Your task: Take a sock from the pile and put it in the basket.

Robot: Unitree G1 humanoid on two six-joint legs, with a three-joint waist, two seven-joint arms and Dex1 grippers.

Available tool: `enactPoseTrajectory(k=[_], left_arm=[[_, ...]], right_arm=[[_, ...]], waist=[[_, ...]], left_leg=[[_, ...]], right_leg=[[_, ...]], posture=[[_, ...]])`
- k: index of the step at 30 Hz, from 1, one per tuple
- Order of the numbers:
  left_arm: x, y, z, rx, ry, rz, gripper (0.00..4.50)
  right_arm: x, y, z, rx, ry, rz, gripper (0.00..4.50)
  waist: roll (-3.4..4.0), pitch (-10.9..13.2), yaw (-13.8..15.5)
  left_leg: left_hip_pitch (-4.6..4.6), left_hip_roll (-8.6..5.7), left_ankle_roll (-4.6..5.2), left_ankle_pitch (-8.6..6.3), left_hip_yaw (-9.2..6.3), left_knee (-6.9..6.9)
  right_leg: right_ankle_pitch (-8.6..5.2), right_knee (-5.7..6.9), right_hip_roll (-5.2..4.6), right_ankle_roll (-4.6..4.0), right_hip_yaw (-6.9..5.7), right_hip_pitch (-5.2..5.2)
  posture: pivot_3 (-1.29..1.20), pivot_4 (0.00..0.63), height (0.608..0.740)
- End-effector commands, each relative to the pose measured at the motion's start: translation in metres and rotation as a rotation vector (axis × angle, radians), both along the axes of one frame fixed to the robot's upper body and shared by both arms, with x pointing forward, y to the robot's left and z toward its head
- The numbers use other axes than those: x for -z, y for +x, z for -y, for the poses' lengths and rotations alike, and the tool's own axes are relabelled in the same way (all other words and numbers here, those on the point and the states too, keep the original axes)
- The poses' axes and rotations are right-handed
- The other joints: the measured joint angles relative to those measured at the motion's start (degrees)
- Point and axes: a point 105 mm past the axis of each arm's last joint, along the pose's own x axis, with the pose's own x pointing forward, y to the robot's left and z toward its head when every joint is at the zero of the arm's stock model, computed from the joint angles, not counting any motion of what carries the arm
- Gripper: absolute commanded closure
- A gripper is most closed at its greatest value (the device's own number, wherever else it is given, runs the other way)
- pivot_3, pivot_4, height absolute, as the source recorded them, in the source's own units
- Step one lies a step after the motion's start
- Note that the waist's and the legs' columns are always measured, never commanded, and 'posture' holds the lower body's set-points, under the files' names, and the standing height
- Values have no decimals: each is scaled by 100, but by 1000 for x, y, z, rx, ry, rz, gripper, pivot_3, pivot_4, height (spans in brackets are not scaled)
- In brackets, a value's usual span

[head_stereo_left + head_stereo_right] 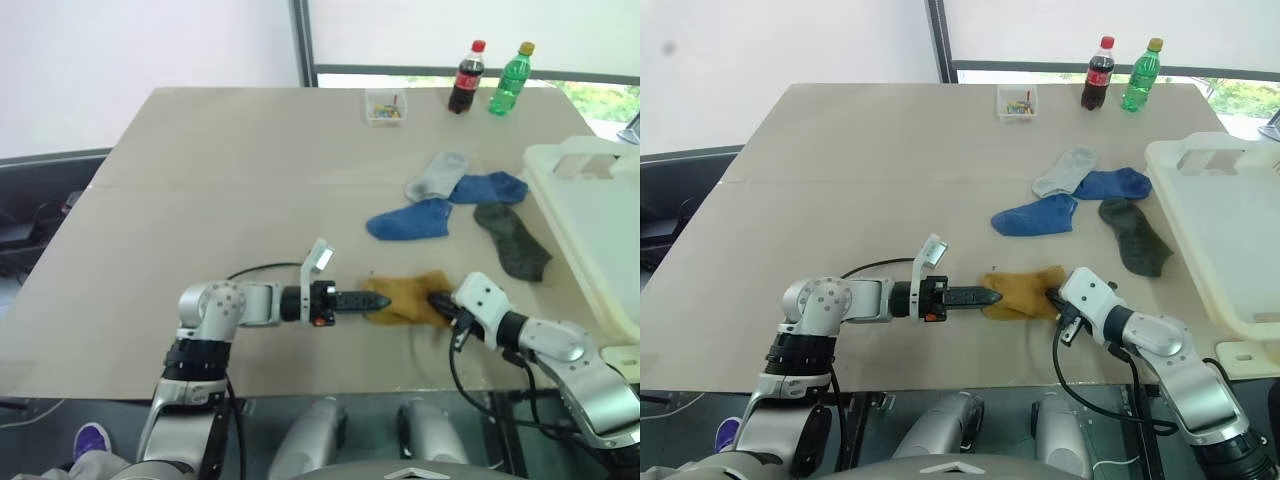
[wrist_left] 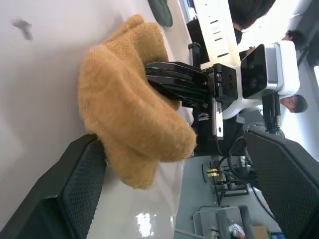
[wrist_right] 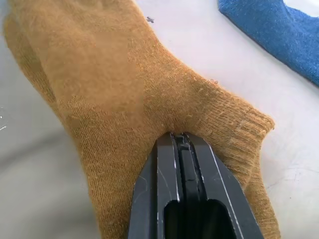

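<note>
Held bunched over the tan table (image 1: 200, 180), the mustard-yellow sock (image 1: 405, 298) is near the table's front edge, between the robot's two arms. The right end effector (image 1: 437, 300) has its black fingers pressed together on a fold of the sock's fabric, pinching it at the end nearest the basket. The left end effector (image 1: 372, 299) points sideways at the sock's opposite end, its fingers spread wide, with the sock's bunched end between them in the left wrist view; one padded finger (image 2: 75, 194) lies against the fabric there.

Beyond the sock, farther from the robot, the rest of the pile (image 1: 465, 205) lies spread out: a blue sock (image 1: 410, 221), a second blue sock (image 1: 488, 187), a light grey sock (image 1: 437, 174) and a dark grey-green sock (image 1: 512, 240), all well apart from the yellow one. The cream-white basket (image 1: 585, 215) stands at the table's right side, just beside the dark sock. At the table's far edge stand a small clear box (image 1: 384, 107), a cola bottle (image 1: 466, 77) and a green bottle (image 1: 510, 79).
</note>
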Motion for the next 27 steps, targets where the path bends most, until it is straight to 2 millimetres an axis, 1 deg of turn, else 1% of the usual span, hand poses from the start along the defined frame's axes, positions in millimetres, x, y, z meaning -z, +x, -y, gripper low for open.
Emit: enactPoseTrajectory(k=[1,3,7,10,13,15,17,20,23,25,27], left_arm=[[-13,-1,0,3,-47,22,0],[-16,-4,2,17,-82,-1,0],[-4,-1,8,4,-31,-25,0],[-3,2,3,-25,-36,-71,0],[9,-2,-5,-50,7,-130,0],[13,-5,-7,-53,5,-160,0],[8,-5,-4,-48,-30,-172,0],[-4,-1,7,-30,-101,-167,0],[-7,3,17,-41,-140,-182,0],[-8,8,16,-73,-153,-191,0],[-10,18,9,-137,-181,-203,0]], right_arm=[[13,-5,-1,-8,-10,-57,4377],[14,-5,-2,-8,-12,-57,4377],[14,-5,-1,-7,-13,-59,4377],[13,-5,-1,-2,-13,-57,4377],[13,-5,1,7,-14,-54,4377],[13,-5,1,10,-14,-54,4377],[13,-5,0,9,-13,-55,4377],[14,-5,-1,5,-11,-58,4377],[15,-5,-1,2,-13,-59,4377],[14,-5,-1,2,-13,-59,4377],[14,-5,0,4,-14,-59,4377]], waist=[[0,0,-7],[0,0,-6],[-1,-1,0],[0,-1,0],[0,-1,-4],[1,-2,-3],[1,-2,1],[0,-2,5],[-2,-3,10],[-2,-3,4],[-2,-3,0]], left_leg=[[0,2,-3,2,0,0],[0,4,-4,2,0,-1],[2,2,-4,2,3,0],[3,2,-4,2,2,0],[3,2,-3,2,2,0],[3,2,-4,2,2,0],[4,2,-4,2,2,0],[4,2,-3,1,3,0],[4,1,-5,2,2,1],[4,1,-5,2,5,1],[4,2,-6,3,4,1]], right_leg=[[0,1,1,0,1,0],[0,1,0,-1,0,0],[0,1,0,0,2,1],[0,1,1,0,1,1],[0,1,2,0,2,1],[0,1,2,0,2,0],[0,1,2,0,2,1],[0,1,1,0,1,3],[0,1,1,1,0,3],[0,1,0,1,2,4],[0,2,1,1,2,4]], posture=[[0,150,740],[0,150,740],[0,150,740],[0,150,740],[0,150,740],[0,150,740],[0,150,740],[0,150,740],[0,150,740],[0,150,740],[0,150,740]])
